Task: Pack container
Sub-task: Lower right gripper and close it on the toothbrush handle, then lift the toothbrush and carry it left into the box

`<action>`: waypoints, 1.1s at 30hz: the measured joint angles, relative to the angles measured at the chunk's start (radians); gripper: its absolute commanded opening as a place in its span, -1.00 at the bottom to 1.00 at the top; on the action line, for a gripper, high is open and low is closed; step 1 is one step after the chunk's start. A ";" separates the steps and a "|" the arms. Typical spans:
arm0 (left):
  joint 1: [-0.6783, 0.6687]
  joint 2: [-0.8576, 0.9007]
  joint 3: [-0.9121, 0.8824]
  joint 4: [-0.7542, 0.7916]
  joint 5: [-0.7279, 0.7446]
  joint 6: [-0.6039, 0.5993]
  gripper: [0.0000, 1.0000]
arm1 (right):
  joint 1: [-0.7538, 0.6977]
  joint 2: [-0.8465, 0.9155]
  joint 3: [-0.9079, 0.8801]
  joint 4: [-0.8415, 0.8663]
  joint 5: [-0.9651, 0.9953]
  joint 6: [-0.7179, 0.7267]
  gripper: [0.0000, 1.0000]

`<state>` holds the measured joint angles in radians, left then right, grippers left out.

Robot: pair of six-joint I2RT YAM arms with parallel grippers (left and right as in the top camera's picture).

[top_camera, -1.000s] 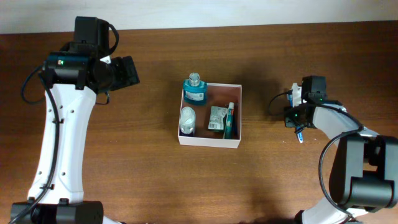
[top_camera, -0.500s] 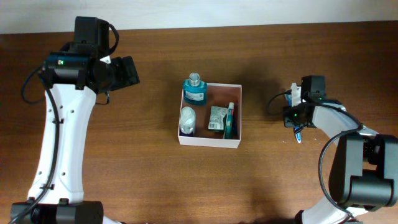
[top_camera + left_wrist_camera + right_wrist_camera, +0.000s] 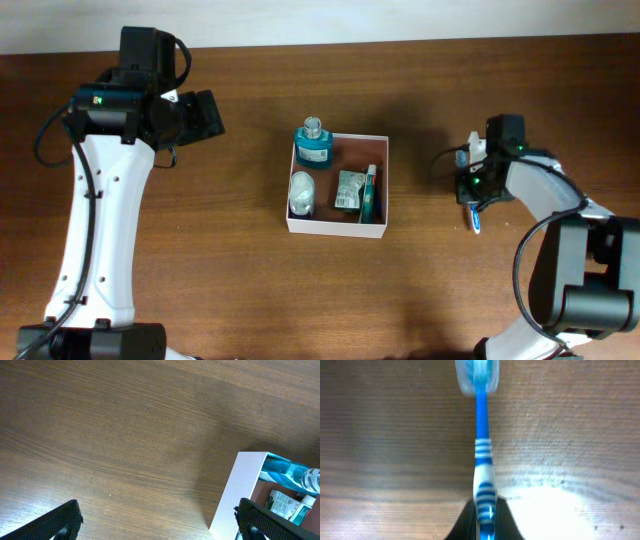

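Observation:
The container (image 3: 336, 228), a shallow square box with white walls and a reddish-brown inside, sits mid-table and holds a teal bottle (image 3: 313, 143), a white bottle (image 3: 301, 192), a green packet (image 3: 349, 189) and a slim blue item (image 3: 371, 190). Its white wall also shows in the left wrist view (image 3: 239, 490). My right gripper (image 3: 484, 519) is shut on a blue-and-white toothbrush (image 3: 480, 435), which hangs close above the table right of the container; the toothbrush also shows in the overhead view (image 3: 476, 218). My left gripper (image 3: 205, 114) is open and empty, far left of the container.
Bare brown wood table lies around the container. The table's far edge (image 3: 400, 40) runs along the top of the overhead view. The right arm's cable (image 3: 445, 158) loops beside the right gripper.
The right gripper has turned slightly, with the toothbrush tip shifted a little left and down. The left arm and the container have not moved.

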<state>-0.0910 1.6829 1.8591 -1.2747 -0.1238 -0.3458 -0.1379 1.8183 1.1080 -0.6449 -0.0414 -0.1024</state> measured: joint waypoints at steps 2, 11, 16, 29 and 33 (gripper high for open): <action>0.000 0.000 0.000 0.000 0.000 0.000 0.99 | 0.000 -0.002 0.050 -0.053 -0.022 0.011 -0.92; 0.000 0.000 0.000 0.000 0.000 0.000 0.99 | 0.000 -0.072 0.326 -0.342 -0.201 0.079 -0.92; 0.000 0.000 0.000 0.000 0.000 0.000 0.99 | 0.005 -0.126 0.381 -0.395 -0.363 0.182 -0.92; 0.000 0.000 0.000 0.000 0.000 0.000 0.99 | 0.313 -0.129 0.382 -0.394 -0.365 0.414 -0.92; 0.000 0.000 0.000 0.000 0.000 0.000 0.99 | 0.407 -0.129 0.382 -0.391 -0.266 0.496 -0.92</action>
<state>-0.0910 1.6829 1.8591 -1.2747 -0.1238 -0.3458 0.2695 1.6894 1.4902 -1.0359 -0.3077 0.3935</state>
